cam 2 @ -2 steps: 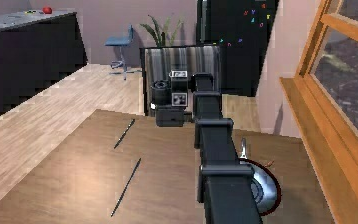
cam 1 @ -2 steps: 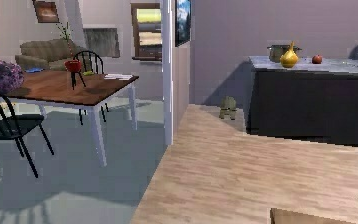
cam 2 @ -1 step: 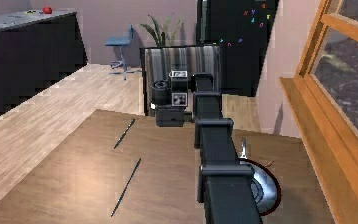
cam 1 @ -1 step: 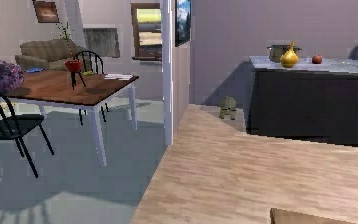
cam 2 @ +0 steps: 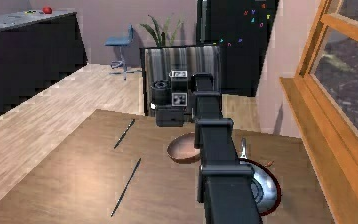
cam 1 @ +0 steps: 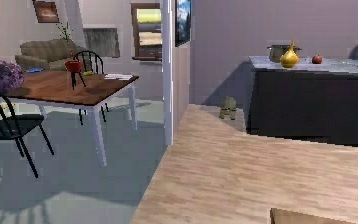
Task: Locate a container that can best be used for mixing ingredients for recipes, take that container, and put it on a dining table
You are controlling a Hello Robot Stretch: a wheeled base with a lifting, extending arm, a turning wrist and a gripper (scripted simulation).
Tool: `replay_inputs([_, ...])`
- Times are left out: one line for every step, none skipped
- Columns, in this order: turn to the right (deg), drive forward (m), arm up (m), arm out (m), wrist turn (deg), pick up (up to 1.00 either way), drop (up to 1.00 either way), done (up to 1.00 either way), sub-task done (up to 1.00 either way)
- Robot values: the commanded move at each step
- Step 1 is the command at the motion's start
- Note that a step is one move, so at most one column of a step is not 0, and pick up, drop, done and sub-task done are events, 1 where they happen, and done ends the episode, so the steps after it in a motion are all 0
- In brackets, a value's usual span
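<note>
Arm: a dark bar reaching out across a light wooden tabletop.

Gripper: at the arm's far end, above the tabletop's far edge, with a striped armchair directly behind it. The state of the jaws cannot be told, nor whether the gripper holds anything.

Candidate containers: a reddish-brown bowl lies on the tabletop just left of the arm, partly hidden by it. A grey metal dish with a reddish rim lies on the same tabletop just right of the arm. Whether the arm touches either cannot be told. Two thin dark utensils lie on the top, left of the bowl and apart from it.

Dining table: brown top on white legs, standing at the forward view's left across a blue-grey floor. It carries a potted plant, with black chairs drawn up around it.

Other fittings: a dark counter at the forward view's right bears a yellow vase, a pot and a red apple. A dark fridge stands beyond the armchair, and a blue chair stands to its left.
</note>
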Motion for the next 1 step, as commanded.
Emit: replay_inputs([0.0, 0.00, 0.04, 0.00, 0.0, 0.00, 0.00, 0.00, 0.00])
